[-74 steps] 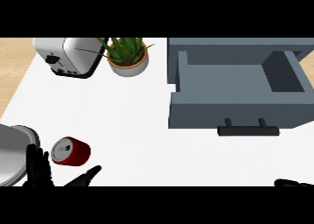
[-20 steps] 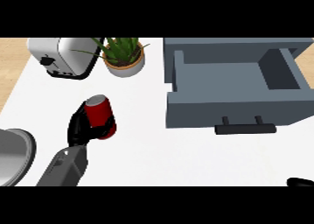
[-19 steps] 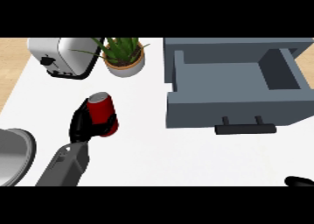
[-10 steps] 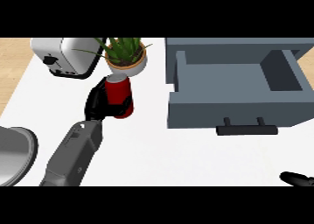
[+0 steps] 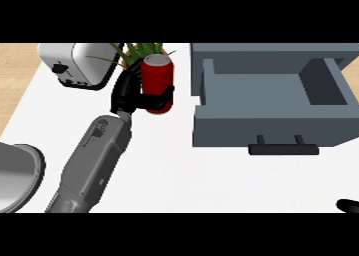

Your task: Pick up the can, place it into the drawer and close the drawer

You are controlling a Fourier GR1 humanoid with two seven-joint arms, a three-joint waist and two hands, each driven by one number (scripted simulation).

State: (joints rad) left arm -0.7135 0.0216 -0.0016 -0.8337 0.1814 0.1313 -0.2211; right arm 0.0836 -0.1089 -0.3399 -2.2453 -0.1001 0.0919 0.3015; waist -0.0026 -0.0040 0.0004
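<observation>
your left hand point(image 5: 132, 95) is curled round the red can point(image 5: 157, 84), held upright above the counter, left of the open grey drawer point(image 5: 274, 90). carry it right, clear the drawer's near wall before lowering. right hand point(image 5: 352, 205) barely shows at lower right; can't tell its fingers.

Drawer point(image 5: 274, 90) pulled open, cavity bare, open from above; its left wall stands between the can point(image 5: 157, 82) and the cavity. Narrow strip of white table point(image 5: 211, 180) separates can from drawer. Toaster point(image 5: 78, 65) and plant point(image 5: 138, 52) crowd the far left, just behind the left hand point(image 5: 126, 95). Metal pot point(image 5: 12, 175) blocks the near-left corner. Wide bare table lies before the drawer handle point(image 5: 283, 148).
</observation>
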